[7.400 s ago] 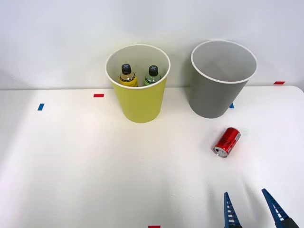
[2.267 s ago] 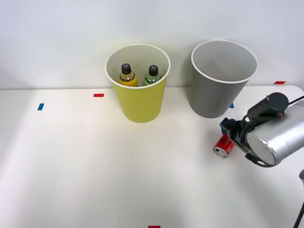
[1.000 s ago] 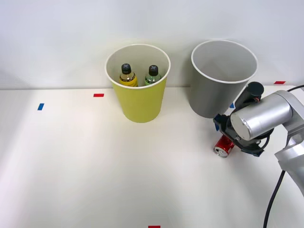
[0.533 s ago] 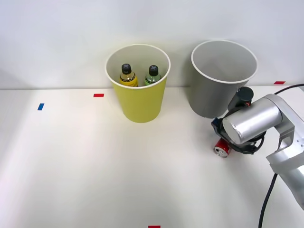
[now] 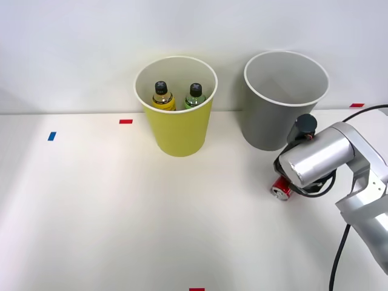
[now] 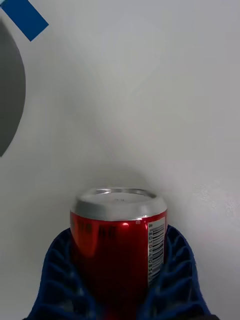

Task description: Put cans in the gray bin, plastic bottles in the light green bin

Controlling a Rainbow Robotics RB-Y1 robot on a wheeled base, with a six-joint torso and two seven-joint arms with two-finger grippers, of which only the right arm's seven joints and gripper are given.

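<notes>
The red can (image 5: 280, 189) lies on its side on the white table, just in front of the gray bin (image 5: 285, 121). My right gripper (image 6: 119, 242) is down over it, and the silver wrist (image 5: 312, 160) hides most of the can in the front view. In the right wrist view the blue ribbed fingers (image 6: 177, 265) press against both sides of the can (image 6: 117, 235), shut on it. The gray bin's wall (image 6: 7, 90) shows close by. Two plastic bottles, one yellow (image 5: 162, 97) and one green (image 5: 194, 97), stand inside the light green bin (image 5: 179, 130).
The two bins stand side by side at the table's back. Red tape marks (image 5: 125, 121) (image 5: 356, 105) (image 5: 196, 289) and a blue one (image 5: 51, 136) lie on the table; another blue tape piece (image 6: 22, 17) lies beside the gray bin. A black cable (image 5: 339, 260) hangs from the arm.
The right arm has come in from the front right, lowered over the can and shifted slightly left. The can has stayed on the table, and the bins and bottles have not moved.
</notes>
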